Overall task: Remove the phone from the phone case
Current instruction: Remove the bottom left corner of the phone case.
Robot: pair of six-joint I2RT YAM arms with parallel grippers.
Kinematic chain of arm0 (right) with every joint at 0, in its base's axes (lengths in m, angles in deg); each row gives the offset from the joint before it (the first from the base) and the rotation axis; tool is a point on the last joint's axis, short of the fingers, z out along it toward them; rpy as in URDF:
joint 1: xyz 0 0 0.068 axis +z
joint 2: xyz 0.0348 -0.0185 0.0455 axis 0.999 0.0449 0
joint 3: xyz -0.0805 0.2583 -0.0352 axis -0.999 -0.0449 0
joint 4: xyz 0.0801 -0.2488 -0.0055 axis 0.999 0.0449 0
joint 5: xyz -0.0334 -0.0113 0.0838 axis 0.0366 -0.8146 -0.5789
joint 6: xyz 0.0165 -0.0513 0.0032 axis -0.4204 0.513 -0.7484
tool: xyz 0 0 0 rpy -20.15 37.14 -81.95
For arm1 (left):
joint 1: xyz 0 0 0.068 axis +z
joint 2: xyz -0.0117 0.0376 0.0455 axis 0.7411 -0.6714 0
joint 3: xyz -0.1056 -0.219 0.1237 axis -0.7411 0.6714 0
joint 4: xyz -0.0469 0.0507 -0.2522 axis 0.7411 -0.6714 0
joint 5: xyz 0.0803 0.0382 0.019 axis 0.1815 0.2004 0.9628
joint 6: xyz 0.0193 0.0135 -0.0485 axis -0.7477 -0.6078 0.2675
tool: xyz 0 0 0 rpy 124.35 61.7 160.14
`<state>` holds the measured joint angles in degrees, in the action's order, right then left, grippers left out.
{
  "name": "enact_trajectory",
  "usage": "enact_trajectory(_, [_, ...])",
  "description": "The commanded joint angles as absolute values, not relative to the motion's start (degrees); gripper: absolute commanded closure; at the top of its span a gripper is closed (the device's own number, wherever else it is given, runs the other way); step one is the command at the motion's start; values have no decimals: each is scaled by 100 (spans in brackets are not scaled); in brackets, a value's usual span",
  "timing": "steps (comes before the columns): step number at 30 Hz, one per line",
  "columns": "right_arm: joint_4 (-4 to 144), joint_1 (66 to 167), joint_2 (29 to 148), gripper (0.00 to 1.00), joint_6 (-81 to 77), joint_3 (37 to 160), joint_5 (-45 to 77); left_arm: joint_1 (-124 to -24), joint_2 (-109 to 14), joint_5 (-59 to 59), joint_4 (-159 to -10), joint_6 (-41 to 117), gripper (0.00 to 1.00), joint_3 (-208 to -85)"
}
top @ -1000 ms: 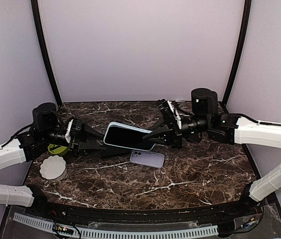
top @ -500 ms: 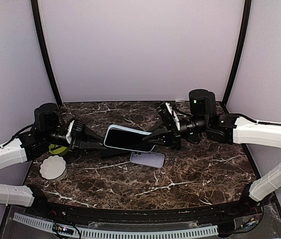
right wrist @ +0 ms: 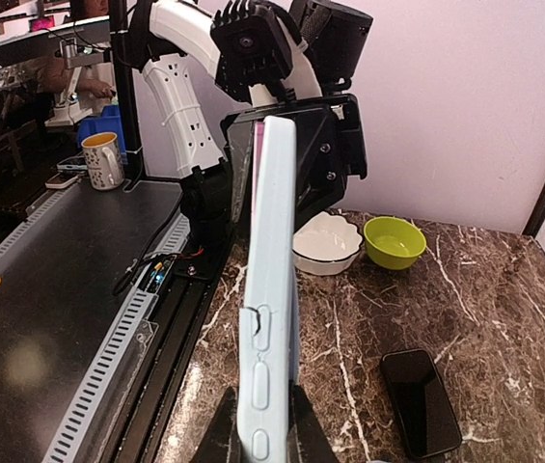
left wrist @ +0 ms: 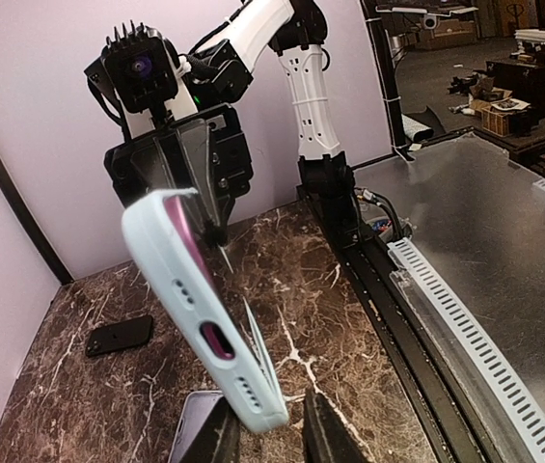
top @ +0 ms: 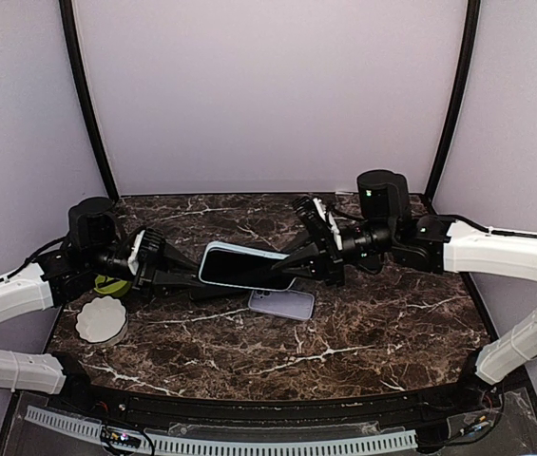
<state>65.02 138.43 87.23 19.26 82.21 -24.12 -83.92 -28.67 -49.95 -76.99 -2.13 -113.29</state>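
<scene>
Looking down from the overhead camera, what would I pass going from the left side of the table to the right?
white dish → left gripper → phone case, with the phone in it, held up between the two arms → right gripper

top external: you look down from above and behind the bases, toward 12 o'clock, far enough to hold the whole table [top: 392,328] | left wrist: close-up, facing 3 o'clock at the right arm [left wrist: 303,92] | right wrist: close-up, facing 9 o'clock at the left arm [right wrist: 181,92] | shared: all three show you the raised phone case [top: 242,265]
</scene>
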Motion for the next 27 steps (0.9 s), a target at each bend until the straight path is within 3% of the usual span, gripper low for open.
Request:
enact_trajectory(1, [6225, 13849, 8720, 100, 2019, 8535, -2467, -8360, -2902, -5179, -7796, -307, 76, -11430])
enact_trajectory(7, [6414, 13850, 8714, 100, 2131, 8597, -2450, -8355, -2922, -5250, -7830, -359, 80, -11434])
enact_trajectory(10, [6415, 13849, 8720, 100, 2134, 8603, -2455, -8360, -2947, -5309, -7920, -425, 88, -11453])
enact_trajectory(16, [6476, 13866, 8729, 100, 2252, 8602, -2504, -8360, -2978, -5443, -8015, -472, 93, -11486])
enact_trajectory(27, [7012, 14115, 8698, 100, 3176, 8611, -2376, -8434, -3153, -5802, -8424, -626, 94, -11577])
